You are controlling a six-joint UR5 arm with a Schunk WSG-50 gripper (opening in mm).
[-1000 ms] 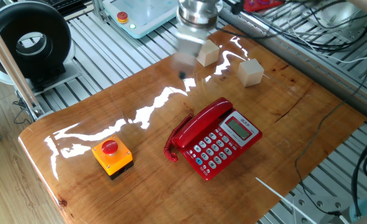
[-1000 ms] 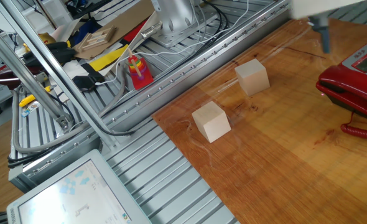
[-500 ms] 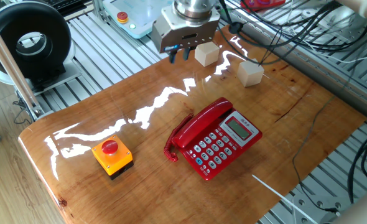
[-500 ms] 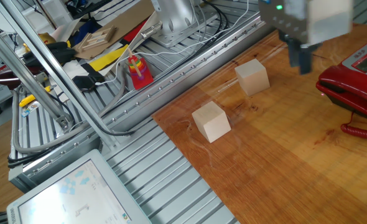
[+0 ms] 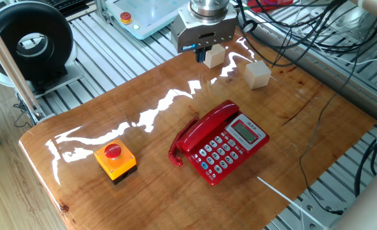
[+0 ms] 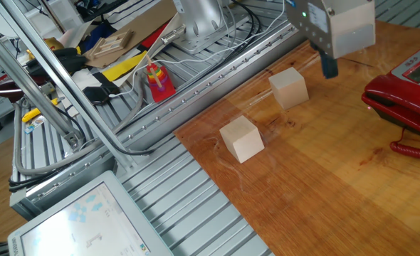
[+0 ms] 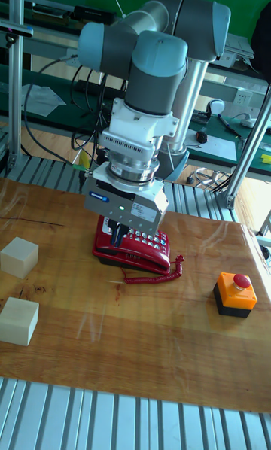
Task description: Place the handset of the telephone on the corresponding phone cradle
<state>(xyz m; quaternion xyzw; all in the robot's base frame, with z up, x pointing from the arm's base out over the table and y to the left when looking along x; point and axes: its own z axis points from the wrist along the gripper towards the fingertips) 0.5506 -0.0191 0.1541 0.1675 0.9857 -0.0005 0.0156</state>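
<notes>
The red telephone (image 5: 230,145) sits mid-table with its keypad and display facing up. The handset (image 5: 204,126) lies along the phone cradle on the phone's left edge, and its coiled cord (image 5: 174,155) trails off the end. In the tall fixed view the handset (image 7: 134,260) lies across the front of the telephone (image 7: 143,241). My gripper (image 5: 200,56) hangs high above the table, between the phone and the wooden cubes. It is nearly closed and holds nothing. In the other fixed view the gripper (image 6: 329,67) hovers near a cube, with the telephone (image 6: 409,89) at the right edge.
Two wooden cubes (image 5: 214,55) (image 5: 258,74) stand at the back of the table. An orange box with a red button (image 5: 115,160) sits front left. Cables and metal rails (image 6: 217,64) run beyond the table's far edge. A thin white rod (image 5: 284,198) lies near the front right.
The gripper has moved a little right and back, and turned, from a blurred pose nearer the table's middle. The telephone and handset have not moved.
</notes>
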